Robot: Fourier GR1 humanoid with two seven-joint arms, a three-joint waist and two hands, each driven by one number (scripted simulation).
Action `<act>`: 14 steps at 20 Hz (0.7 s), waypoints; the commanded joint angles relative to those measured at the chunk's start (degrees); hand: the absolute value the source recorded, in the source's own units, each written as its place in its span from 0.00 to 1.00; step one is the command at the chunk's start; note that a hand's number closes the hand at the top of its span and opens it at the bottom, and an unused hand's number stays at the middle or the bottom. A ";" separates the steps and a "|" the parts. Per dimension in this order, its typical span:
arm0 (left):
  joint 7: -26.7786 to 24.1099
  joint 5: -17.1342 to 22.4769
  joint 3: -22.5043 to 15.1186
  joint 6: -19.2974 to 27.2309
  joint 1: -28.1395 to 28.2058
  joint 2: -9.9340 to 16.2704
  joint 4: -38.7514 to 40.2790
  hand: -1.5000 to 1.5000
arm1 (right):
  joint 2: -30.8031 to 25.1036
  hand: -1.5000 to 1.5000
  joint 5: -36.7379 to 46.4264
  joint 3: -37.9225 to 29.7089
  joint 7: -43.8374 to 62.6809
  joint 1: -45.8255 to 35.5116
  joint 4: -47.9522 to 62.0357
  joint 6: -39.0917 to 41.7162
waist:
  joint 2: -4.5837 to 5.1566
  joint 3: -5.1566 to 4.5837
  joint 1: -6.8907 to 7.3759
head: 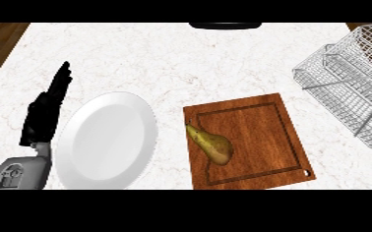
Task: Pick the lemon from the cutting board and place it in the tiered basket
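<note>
The white wire tiered basket (341, 91) stands at the right edge of the counter, and a part of it is cut off by the border of the view, so I cannot see its full shape or how many levels it has. At the far edge of the counter there is a dark flat object (225, 25), also cut off; I cannot tell what it is. Only one hand shows: the right hand is not visible anywhere.

The black left hand (47, 109) is near the left edge of the white marbled counter (167, 59), just beside the white round plate (109, 140). Its fingers are straight and point toward the far edge; the hand is released and holds nothing. I see it edge-on, so the palm is hard to make out. The grey forearm (22, 172) comes in from the near left corner, and most of it is outside the view. I cannot tell if the hand touches the rim of the plate.

The brown wooden cutting board (254, 137) lies on the near part of the counter, right of the plate and apart from it, a little turned. On its left part lies a yellow-brown fruit with the shape of a pear (210, 145), narrow end with a small stem toward the far left. It looks like a pear and not a lemon. It is well apart from the basket and from the hand.
</note>
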 commanded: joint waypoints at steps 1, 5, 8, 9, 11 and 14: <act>-0.37 -2.56 -1.45 2.61 1.14 -2.52 -0.32 0.50 | -1.73 1.00 -2.32 -1.27 -1.53 4.63 -4.69 4.16 | -0.17 0.01 -0.45; -0.90 -0.23 0.44 -0.90 1.59 -0.68 -0.22 0.50 | -3.21 1.00 -6.16 -4.41 -5.24 6.33 -6.33 4.05 | 0.02 0.02 0.15; -1.19 -1.05 0.81 0.41 -0.32 -1.37 1.32 0.50 | -0.66 1.00 -9.74 -6.41 -5.98 13.18 -11.19 0.54 | -0.02 0.02 -0.46; -2.93 -0.80 1.26 -0.15 0.17 -1.40 3.89 0.50 | -1.24 1.00 -10.76 -6.47 -5.83 13.55 -14.76 4.39 | -0.12 0.00 -0.70; -3.47 -0.78 1.83 -0.69 1.12 -0.59 2.23 0.50 | 0.36 1.00 -11.21 -7.00 -4.98 15.61 -13.64 3.03 | 0.01 0.01 -0.11; 1.28 -1.42 0.43 -0.14 -0.01 -1.33 -0.99 0.50 | 1.05 1.00 -16.82 -13.23 -3.32 16.15 -14.77 1.04 | -0.19 0.08 -0.50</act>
